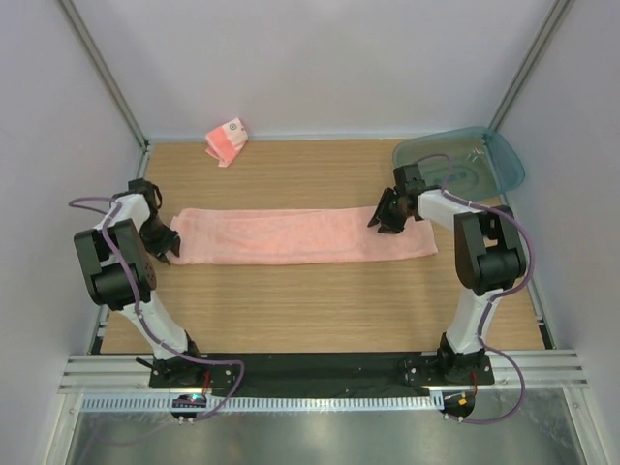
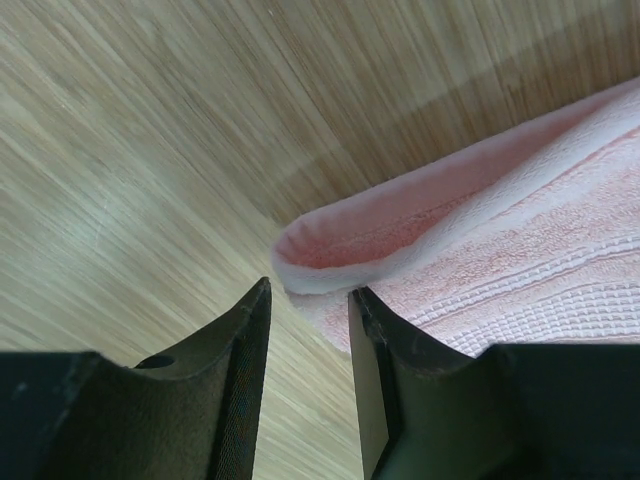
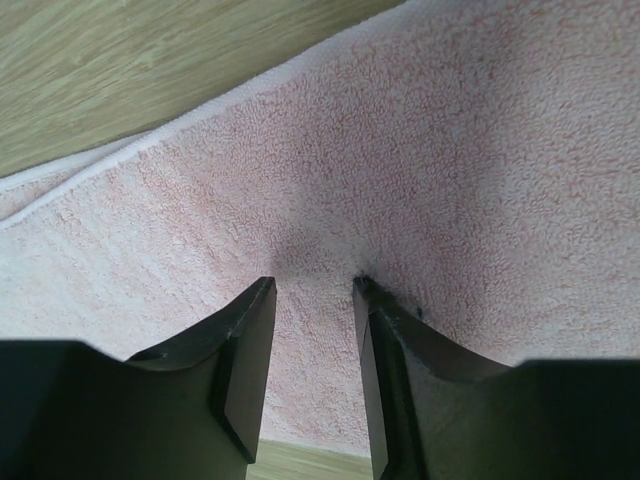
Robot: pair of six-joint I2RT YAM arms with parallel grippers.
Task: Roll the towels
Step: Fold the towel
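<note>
The larger plain pink towel [image 1: 300,237] lies as a long folded strip across the middle of the table. My left gripper [image 1: 167,247] is at its left end. In the left wrist view that gripper [image 2: 310,290] is open, with bare wood between the fingers, and the towel's rounded folded corner [image 2: 340,250] lies just past the tips. My right gripper [image 1: 383,218] is on the towel's right part near its far edge. In the right wrist view it [image 3: 313,285] is open, and its tips press into the terry pile [image 3: 400,150]. The smaller striped towel [image 1: 227,141] lies bunched at the back.
A translucent teal tray [image 1: 484,155] sits at the back right corner, just behind the right arm. Bare wooden tabletop [image 1: 320,310] stretches between the towel and the arm bases. White walls close in the left, right and back sides.
</note>
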